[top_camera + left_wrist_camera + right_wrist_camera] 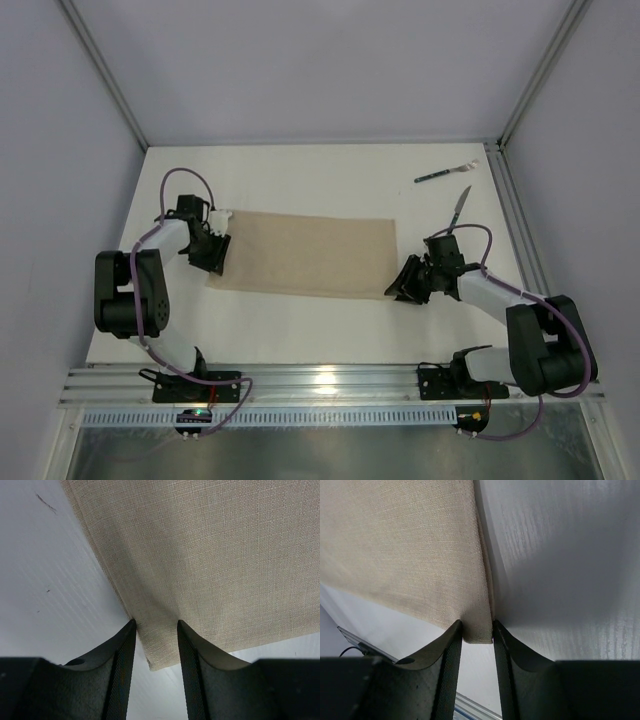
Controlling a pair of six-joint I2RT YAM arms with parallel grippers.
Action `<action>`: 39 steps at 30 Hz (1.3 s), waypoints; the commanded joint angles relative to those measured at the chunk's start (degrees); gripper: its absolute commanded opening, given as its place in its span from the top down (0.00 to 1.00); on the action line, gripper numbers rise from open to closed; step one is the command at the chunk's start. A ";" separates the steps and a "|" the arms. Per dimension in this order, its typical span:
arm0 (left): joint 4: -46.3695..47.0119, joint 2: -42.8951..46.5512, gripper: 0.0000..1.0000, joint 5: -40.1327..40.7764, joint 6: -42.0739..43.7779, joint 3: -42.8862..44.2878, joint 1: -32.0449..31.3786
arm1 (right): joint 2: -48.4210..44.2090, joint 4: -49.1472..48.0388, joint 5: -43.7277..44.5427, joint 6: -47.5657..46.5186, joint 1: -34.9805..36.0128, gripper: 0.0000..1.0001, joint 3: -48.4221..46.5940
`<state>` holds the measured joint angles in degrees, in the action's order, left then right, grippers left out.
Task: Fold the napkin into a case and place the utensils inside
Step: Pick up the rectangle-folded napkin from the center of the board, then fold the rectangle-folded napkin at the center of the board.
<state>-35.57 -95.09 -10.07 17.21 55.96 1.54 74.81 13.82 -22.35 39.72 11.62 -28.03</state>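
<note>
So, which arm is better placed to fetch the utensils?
Right, probably. The utensils lie far right, just beyond the right gripper; the left gripper sits at the opposite end of the napkin.

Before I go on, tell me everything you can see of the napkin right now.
The napkin is plain beige-tan woven cloth, lying flat as an oblong on the white table, long side running left to right. Its near left corner sits between the left hand's parted fingers, its near right corner between the right hand's.
</note>
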 commanded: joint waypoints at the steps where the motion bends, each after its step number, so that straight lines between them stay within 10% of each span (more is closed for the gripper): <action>1: 2.26 1.13 0.59 -0.66 0.81 -1.12 0.39 | 2.71 2.35 5.03 -0.17 0.78 0.65 2.89; 9: -0.81 4.29 0.60 -2.68 1.95 -0.07 1.09 | 1.05 4.89 7.84 -2.54 0.77 0.96 -0.26; 22: -4.60 5.81 0.60 -8.39 1.51 1.25 1.18 | -4.50 23.60 20.15 -12.47 -0.81 0.96 -13.27; 39: -5.91 -4.75 0.67 -16.48 -0.69 3.27 1.88 | 43.29 35.04 26.57 -15.82 38.01 0.96 -73.85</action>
<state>-41.04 -98.37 -24.80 16.88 58.02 2.68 110.63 45.84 6.46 25.26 42.78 -87.72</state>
